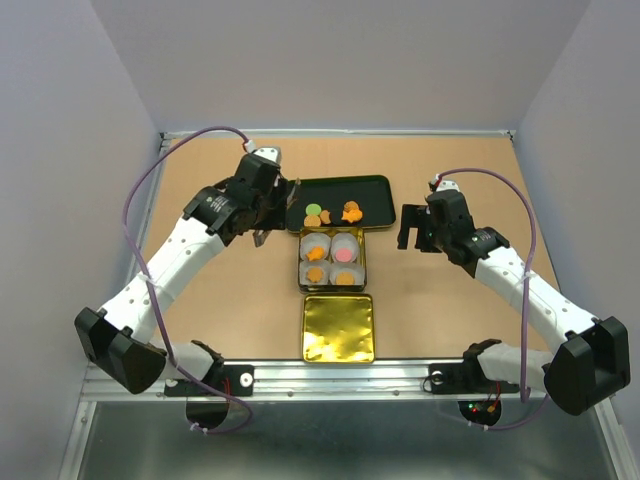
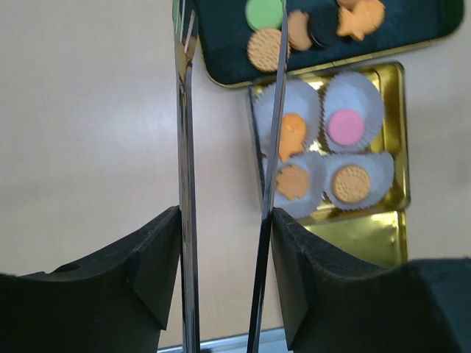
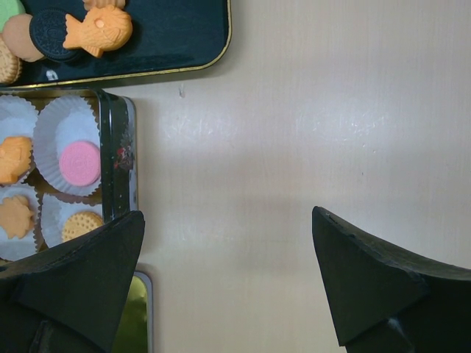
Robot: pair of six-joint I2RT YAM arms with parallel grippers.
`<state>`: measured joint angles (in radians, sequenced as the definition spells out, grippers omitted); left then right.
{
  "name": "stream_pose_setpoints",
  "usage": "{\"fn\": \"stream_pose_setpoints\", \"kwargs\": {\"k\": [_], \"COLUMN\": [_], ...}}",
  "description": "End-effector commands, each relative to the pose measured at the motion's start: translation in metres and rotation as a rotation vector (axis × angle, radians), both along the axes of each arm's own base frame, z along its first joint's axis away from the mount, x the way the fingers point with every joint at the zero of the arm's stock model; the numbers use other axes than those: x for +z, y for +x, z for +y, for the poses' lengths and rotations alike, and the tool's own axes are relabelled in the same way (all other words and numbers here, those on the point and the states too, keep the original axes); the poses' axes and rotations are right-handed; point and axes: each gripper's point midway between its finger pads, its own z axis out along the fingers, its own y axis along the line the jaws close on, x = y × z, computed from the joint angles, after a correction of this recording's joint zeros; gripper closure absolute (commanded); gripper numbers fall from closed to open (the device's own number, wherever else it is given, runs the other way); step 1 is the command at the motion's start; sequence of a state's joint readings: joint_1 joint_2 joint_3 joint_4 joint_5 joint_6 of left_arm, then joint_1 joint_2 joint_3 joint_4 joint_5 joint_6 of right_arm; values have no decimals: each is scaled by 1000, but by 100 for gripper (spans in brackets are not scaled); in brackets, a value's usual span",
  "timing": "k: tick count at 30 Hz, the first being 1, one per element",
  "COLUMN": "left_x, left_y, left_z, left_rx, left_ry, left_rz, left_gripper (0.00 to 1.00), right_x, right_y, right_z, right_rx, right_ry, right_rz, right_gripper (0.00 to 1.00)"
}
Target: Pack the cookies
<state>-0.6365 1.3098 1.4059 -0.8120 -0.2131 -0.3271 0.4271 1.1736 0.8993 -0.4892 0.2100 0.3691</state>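
A gold tin (image 1: 363, 262) holds four white paper cups, each with a cookie: an orange fish (image 2: 293, 134), a pink round (image 2: 345, 126), an irregular orange one (image 2: 293, 182) and a round orange one (image 2: 350, 183). The black tray (image 1: 375, 190) behind it holds a green cookie (image 2: 263, 12), a round orange one (image 2: 266, 48), an orange fish (image 3: 99, 31) and a dark one (image 3: 50, 34). My left gripper (image 1: 268, 215) holds metal tongs (image 2: 188, 184); their blades stand apart and empty, left of the tin. My right gripper (image 1: 415, 230) is open and empty, right of the tin.
The tin's gold lid (image 1: 338, 328) lies flat in front of the tin, near the table's front edge. Grey walls close the table in on three sides. Bare tabletop (image 3: 309, 132) lies under my right gripper.
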Motion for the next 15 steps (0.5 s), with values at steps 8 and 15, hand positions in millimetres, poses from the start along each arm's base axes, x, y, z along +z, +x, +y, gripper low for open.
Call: {"fn": "stream_pose_setpoints", "kwargs": {"k": [8,15], "left_x": [-32,-64], "left_y": [73,119], "left_z": [57,85], "left_rx": [151,228], "left_ry": [-7,-5], "left_rz": [-59,-69], "left_gripper": [41,43], "right_x": [0,-4], "right_y": [0,-3], "right_z": [9,19], "right_rx": [35,71], "right_ry": [-9,-24], "right_rz": [-30,-25], "right_gripper": [0,0]}}
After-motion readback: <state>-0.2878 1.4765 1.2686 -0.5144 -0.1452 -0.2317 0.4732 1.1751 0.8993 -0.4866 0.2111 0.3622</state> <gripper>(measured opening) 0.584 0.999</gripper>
